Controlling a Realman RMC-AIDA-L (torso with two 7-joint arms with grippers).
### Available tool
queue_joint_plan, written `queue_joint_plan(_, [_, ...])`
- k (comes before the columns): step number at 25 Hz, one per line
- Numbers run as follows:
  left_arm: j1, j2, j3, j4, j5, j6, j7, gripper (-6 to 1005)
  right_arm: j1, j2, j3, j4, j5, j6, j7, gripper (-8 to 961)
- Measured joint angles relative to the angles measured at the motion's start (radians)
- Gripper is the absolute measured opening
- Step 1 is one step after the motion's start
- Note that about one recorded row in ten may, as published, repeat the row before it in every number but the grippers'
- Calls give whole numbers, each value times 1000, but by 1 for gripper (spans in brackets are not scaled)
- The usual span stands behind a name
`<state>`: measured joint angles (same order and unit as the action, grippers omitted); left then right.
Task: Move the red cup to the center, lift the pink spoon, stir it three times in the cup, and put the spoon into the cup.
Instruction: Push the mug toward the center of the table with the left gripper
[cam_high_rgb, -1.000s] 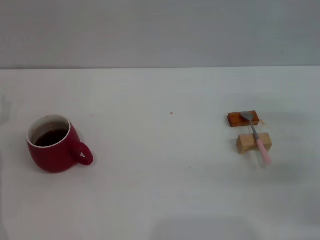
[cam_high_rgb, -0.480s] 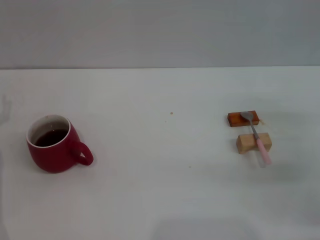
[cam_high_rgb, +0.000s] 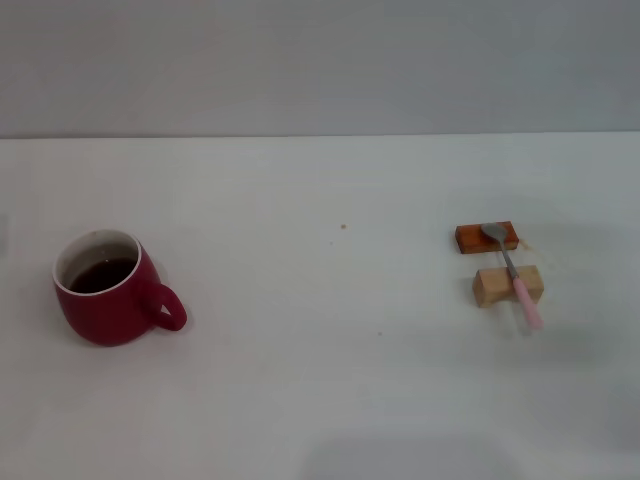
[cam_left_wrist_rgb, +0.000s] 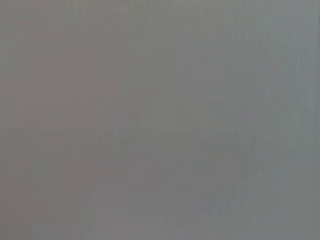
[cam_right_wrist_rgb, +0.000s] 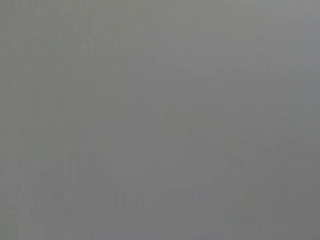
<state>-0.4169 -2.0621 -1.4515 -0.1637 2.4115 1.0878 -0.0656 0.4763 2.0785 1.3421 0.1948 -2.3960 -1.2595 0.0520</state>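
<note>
White table (cam_high_rgb: 330, 380) holds red cup (cam_high_rgb: 108, 288) left, pink spoon (cam_high_rgb: 514, 275) right.

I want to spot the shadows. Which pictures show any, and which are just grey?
Head view: a soft shadow lies beside the rounded dark-red ceramic mug and near the slim pink-handled metal spoon on its wooden blocks. Left wrist view and right wrist view: plain grey, nothing visible.
</note>
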Motion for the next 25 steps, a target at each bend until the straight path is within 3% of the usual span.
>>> queue_joint_plan(13, [49, 3, 17, 53, 7, -6, 77, 565, -1, -3, 5, 0, 0, 0, -1, 803])
queue_joint_plan(14, [77, 6, 69, 59, 33, -2, 143, 545, -1, -3, 5, 0, 0, 0, -1, 803])
queue_joint_plan(15, [89, 8, 103, 63, 59, -2, 182, 337, 0, -3, 5, 0, 0, 0, -1, 803])
queue_joint_plan(20, [101, 8, 169, 79, 104, 8, 261, 118, 4, -3, 5, 0, 0, 0, -1, 803])
queue_joint_plan(25, [98, 9, 204, 82, 123, 10, 274, 32, 4, -3, 5, 0, 0, 0, -1, 803])
